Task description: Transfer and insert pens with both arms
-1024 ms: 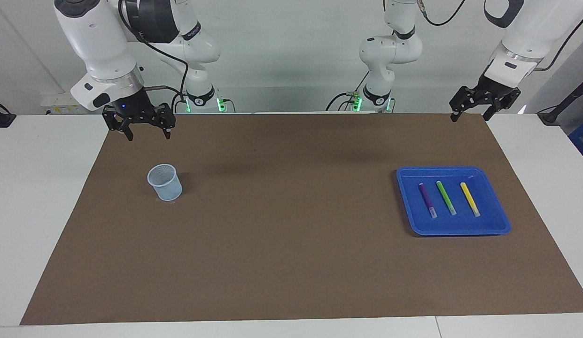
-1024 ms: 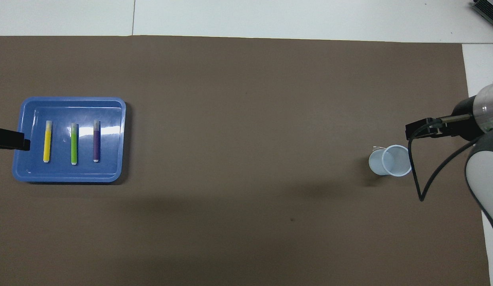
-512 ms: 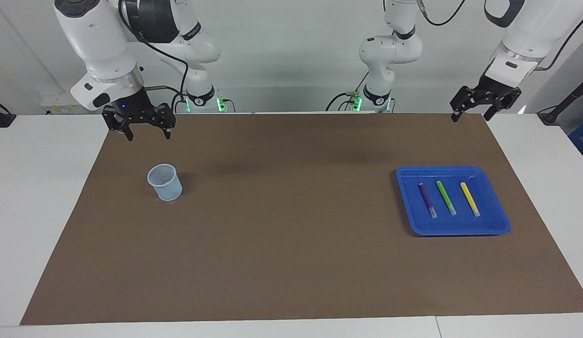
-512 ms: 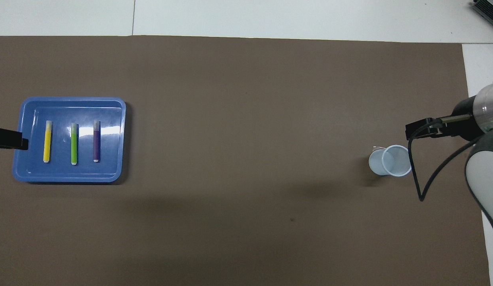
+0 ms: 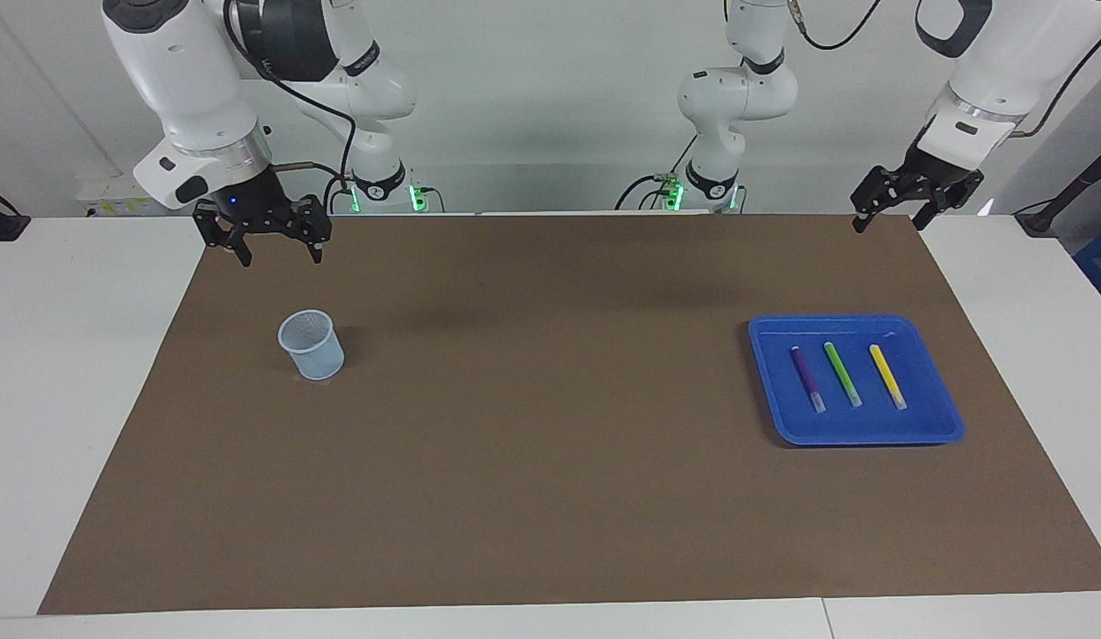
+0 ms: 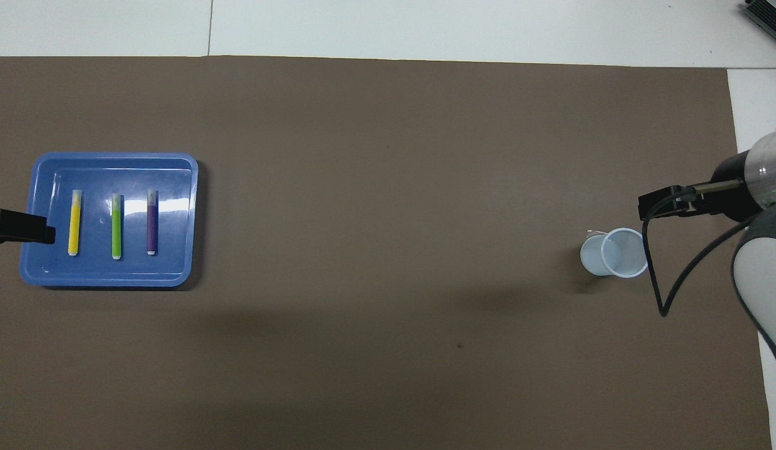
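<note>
1. the three pens lie side by side in the blue tray (image 5: 931,424), lower right of the facing view and middle left of the overhead view: purple pen (image 5: 806,378), green pen (image 5: 842,374), yellow pen (image 5: 887,375). each is slim with a pale whitish end, parallel to its neighbours and apart from them, none touched.
2. what has changed in the last second: only the left gripper (image 5: 901,211). in the overhead view its black tip (image 6: 22,226) has crept inward from the left edge and now covers a little more of the tray's rim beside the yellow pen. in the facing view it has barely moved at the upper right. the pens, tray and cup have not moved.
3. what that means: the left arm is probably starting its approach to the tray, likely for the yellow pen, the closest. no pen has been lifted, so the task is at its very beginning.
4. the left gripper's fingers are spread and hold nothing.
5. the right gripper (image 5: 276,247) hangs at the upper left of the facing view, spread and holding nothing, waiting above the mat near the pale mesh cup (image 5: 311,344), which stands upright and has no pen in it.
</note>
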Motion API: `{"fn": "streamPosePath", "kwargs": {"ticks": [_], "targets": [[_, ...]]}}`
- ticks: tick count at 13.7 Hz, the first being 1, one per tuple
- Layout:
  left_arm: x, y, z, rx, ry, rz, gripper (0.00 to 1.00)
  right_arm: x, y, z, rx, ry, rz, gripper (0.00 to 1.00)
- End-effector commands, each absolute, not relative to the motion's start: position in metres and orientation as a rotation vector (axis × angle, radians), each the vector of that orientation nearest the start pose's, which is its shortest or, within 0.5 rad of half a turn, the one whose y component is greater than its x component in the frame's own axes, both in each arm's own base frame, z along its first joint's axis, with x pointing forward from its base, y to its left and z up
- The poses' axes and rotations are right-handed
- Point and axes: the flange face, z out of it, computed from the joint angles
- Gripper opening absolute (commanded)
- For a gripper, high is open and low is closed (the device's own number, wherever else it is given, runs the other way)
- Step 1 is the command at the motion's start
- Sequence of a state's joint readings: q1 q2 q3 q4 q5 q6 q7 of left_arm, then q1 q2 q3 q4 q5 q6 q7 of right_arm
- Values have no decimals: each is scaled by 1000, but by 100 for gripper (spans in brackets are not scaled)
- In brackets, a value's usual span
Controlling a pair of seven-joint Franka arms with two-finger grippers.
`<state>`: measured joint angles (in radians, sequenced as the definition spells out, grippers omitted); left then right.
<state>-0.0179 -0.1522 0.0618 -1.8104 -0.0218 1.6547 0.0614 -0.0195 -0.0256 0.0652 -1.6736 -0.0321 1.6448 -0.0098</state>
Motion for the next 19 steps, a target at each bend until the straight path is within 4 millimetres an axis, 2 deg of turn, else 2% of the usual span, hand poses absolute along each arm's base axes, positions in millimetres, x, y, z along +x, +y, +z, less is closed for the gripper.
{"fn": "streamPosePath", "kwargs": {"ticks": [1,4,6,10,13,19], "targets": [[501,18,575,-3194,28,-11,100,545,18,599,-3177,-111,5,100],[505,14,543,-3198,27,-35,100,545,18,599,-3177,-111,5,100],[515,14,523,-3200,29,-16,100,545,18,599,-3177,-111,5,100],[544,13,470,-3211,7,-18,100,545,18,599,-3177,-111,5,100],[549,14,430,-3209,-4,-47,99,545,18,599,-3177,-111,2,100],[570,12,372,-3238,-63,-71,99,545,18,599,-3177,-111,5,100]]}}
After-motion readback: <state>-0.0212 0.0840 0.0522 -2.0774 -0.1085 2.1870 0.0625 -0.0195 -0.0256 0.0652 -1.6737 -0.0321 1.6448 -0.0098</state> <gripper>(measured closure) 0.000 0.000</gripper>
